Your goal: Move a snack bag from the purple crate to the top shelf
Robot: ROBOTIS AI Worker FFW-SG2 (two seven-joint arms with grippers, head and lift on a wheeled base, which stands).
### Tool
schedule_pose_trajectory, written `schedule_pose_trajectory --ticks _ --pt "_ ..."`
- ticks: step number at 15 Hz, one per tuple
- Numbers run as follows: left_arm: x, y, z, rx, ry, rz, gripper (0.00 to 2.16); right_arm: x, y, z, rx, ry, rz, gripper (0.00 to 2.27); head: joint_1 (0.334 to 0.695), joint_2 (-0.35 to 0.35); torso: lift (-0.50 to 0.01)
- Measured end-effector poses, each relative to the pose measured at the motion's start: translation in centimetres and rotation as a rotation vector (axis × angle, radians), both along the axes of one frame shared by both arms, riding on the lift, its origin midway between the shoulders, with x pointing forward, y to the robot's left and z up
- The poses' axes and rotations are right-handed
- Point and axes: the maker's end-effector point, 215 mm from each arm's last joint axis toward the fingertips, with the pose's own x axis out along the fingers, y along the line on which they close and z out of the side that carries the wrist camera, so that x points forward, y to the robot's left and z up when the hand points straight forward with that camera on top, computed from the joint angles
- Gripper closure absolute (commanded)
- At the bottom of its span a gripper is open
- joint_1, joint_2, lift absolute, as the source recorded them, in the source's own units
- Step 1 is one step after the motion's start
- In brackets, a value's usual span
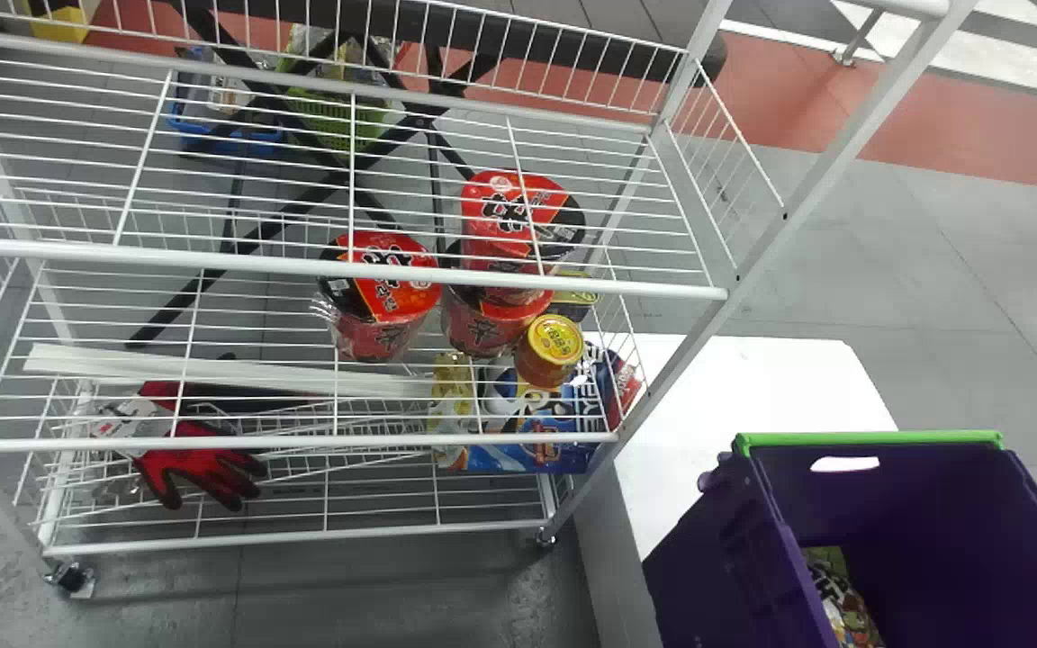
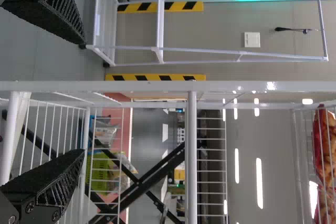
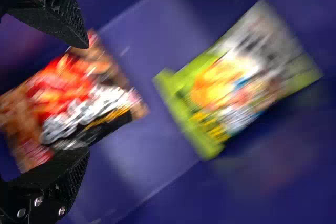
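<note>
Standing at the robot's right, a deep purple plastic crate with a bright green rim strip point(image 1: 870, 439) holds a printed snack bag point(image 1: 843, 598) low inside it, in the head view. A white flat-topped table point(image 1: 752, 387) shows just past the crate. Across the middle and left is a white wire rack point(image 1: 347, 265). Beneath its upper wire shelf are red cups of instant noodles point(image 1: 383, 283), with a small gold can with a yellow lid point(image 1: 550, 351) near them, and a blue printed box point(image 1: 536, 441). A red-and-black work glove point(image 1: 203, 468) lies lower, toward the rack's left end.

In the left wrist view, the left gripper point(image 2: 84, 97) is at the rack, its black fingers wide apart with nothing clamped between them. A red-and-orange food bag point(image 2: 326, 156) sits behind the wires.

In the right wrist view, the right gripper point(image 3: 88, 98) is over the crate's interior, fingers apart, with a red-and-brown snack bag point(image 3: 68, 98) across the gap; contact is impossible to judge. Near that bag lies a green-and-grey snack bag point(image 3: 236, 82), clear of the fingers.
</note>
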Motion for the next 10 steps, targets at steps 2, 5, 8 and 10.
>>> schedule_pose_trajectory --ticks 2,5,8,10 --pt "0.1 0.0 0.3 0.001 -0.012 -0.004 0.06 -2.4 0.2 -1.7 0.016 0.089 0.001 0.12 0.695 -0.350 -0.451" --pt "0.0 0.1 0.6 0.003 -0.025 -0.007 0.06 -5.0 0.6 -3.1 0.055 0.166 -0.007 0.13 0.695 -0.350 -0.451" --pt "-0.2 0.3 1.2 0.001 -0.051 -0.006 0.06 -7.0 0.5 -4.3 0.075 0.230 -0.004 0.13 0.695 -0.350 -0.451" --pt "-0.3 0.3 1.5 0.000 -0.065 -0.005 0.06 -5.8 0.2 -5.2 0.092 0.183 0.040 0.13 0.695 -0.350 -0.451"
